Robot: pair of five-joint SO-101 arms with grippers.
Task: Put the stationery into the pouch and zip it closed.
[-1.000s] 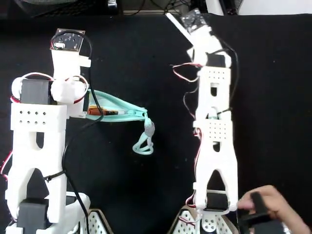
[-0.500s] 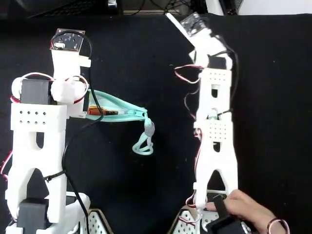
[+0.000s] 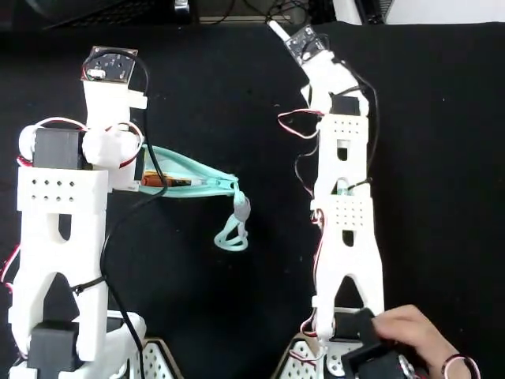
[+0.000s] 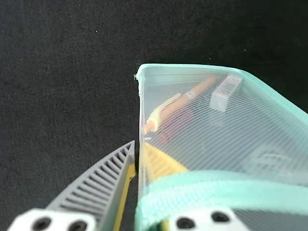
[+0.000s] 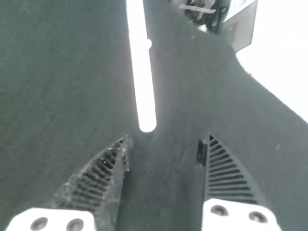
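A clear pouch (image 3: 197, 175) with mint trim is held up over the black table beside the left arm, its mint wrist loop (image 3: 233, 229) trailing toward the front. In the left wrist view the pouch (image 4: 226, 144) holds an orange pen (image 4: 178, 101) and a small pale eraser (image 4: 225, 94). My left gripper (image 4: 138, 150) is shut on the pouch's wall near its mouth, one finger on each side. At the far edge my right gripper (image 3: 298, 41) stands open. A white pen (image 5: 142, 72) lies on the cloth just ahead of its fingers (image 5: 103, 175), and also shows as a white pen (image 3: 278, 31) from above.
The black cloth ends at the table's far edge (image 3: 237, 20), with cables and dark gear behind it. A white surface (image 3: 442, 9) lies beyond the back right corner. The right wrist view shows a clear plastic part (image 5: 240, 26) past the pen.
The right arm's gripper has swung slightly to the left at the far edge, closer to the white pen. The left arm and the pouch have not moved.
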